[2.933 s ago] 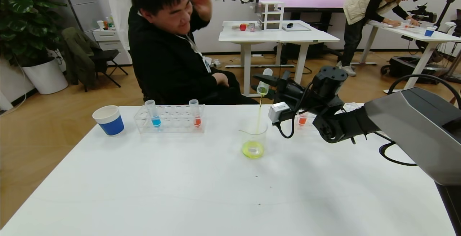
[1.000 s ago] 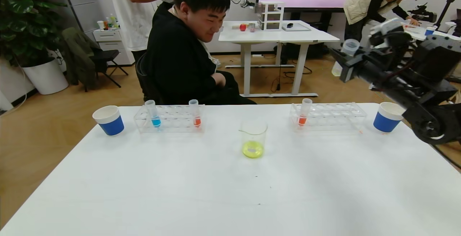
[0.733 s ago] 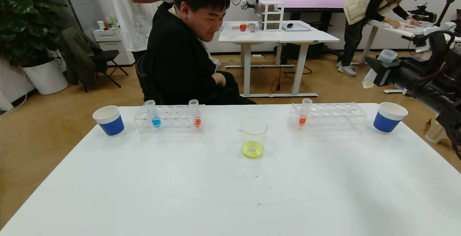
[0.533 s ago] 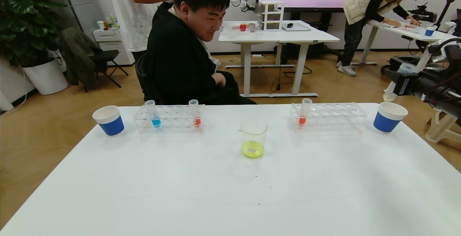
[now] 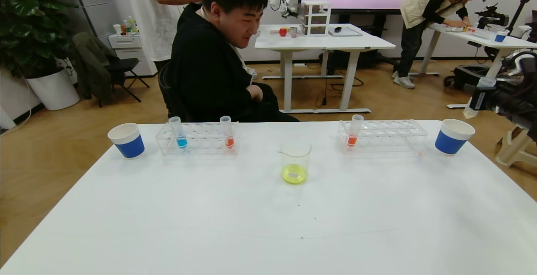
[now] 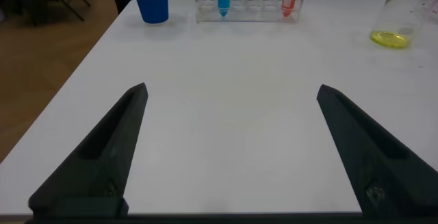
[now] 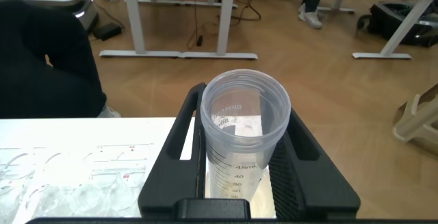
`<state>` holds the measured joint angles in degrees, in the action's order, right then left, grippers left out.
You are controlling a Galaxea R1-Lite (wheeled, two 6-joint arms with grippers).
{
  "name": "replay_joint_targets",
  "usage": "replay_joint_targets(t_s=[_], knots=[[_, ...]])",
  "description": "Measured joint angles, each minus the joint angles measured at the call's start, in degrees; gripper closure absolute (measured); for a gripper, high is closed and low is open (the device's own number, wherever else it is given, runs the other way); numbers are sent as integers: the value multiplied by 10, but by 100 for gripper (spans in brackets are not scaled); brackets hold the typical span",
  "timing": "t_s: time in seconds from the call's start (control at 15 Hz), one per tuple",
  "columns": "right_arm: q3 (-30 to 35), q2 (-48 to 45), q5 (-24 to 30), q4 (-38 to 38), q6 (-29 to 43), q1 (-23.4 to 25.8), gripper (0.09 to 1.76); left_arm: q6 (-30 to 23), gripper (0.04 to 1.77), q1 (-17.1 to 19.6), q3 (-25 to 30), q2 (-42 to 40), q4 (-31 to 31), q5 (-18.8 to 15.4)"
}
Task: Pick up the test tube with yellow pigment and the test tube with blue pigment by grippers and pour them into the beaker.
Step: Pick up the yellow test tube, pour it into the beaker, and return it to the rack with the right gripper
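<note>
Right pincer (image 5: 479, 98) off the counter's (image 5: 268, 224) right edge, above and beyond the right-hand paper cup (image 5: 453, 136), pinching the test tube with yellow pigment (image 7: 239, 138); tube looks emptied. Left pincer (image 6: 229, 148) spread wide, low over the counter's near left part, holding nothing. Beaker (image 5: 295, 161) at counter centre, yellow liquid in its bottom. Test tube with blue pigment (image 5: 178, 132) upright in the left rack (image 5: 201, 140), near the rack's left end, beside the other paper cup (image 5: 126, 140).
</note>
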<state>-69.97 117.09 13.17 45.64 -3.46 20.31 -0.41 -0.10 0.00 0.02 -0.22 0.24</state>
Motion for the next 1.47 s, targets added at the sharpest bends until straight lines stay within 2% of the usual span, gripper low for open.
replay_joint_targets(t_s=[0.6, 1.2, 1.27, 1.33, 1.4, 1.47], knots=[[-95, 131, -9, 36, -20, 15, 132, 0, 9, 0, 0, 0, 0, 0], [-92, 173, -9, 34, -15, 14, 130, 0, 9, 0, 0, 0, 0, 0], [-90, 172, -8, 34, -12, 11, 116, 0, 9, 0, 0, 0, 0, 0], [-89, 170, -7, 36, -12, 9, 87, 0, 9, 0, 0, 0, 0, 0], [-89, 167, -7, 35, -9, 6, 46, 0, 9, 0, 0, 0, 0, 0], [-88, 165, -7, 35, -4, 3, 21, 0, 9, 0, 0, 0, 0, 0]])
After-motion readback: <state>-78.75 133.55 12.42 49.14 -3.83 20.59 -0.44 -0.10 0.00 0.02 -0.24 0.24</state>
